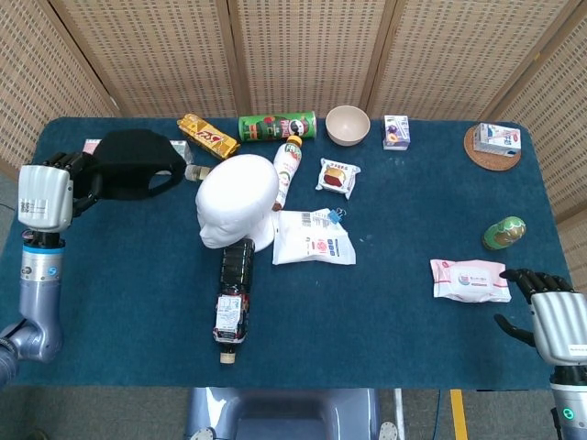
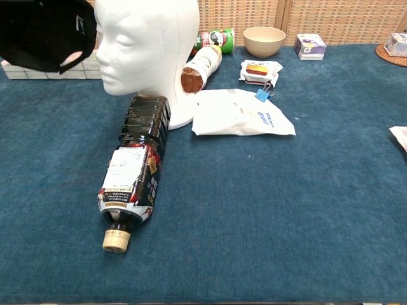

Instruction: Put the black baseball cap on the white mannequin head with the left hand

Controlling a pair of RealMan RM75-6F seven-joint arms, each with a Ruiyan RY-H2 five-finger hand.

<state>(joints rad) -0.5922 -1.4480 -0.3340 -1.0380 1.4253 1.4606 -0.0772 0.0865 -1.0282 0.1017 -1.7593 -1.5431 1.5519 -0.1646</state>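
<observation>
left hand (image 1: 57, 188) grasping the cap (image 1: 136, 165) at upper left, off the table; loose grip could drop it short of the mannequin head (image 1: 237, 202); right hand (image 1: 548, 312) fingers released.

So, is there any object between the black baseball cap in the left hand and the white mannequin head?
Nothing visible does. The left hand holds the black baseball cap raised, just left of the white foam mannequin head; the gap between them looks free.
</observation>
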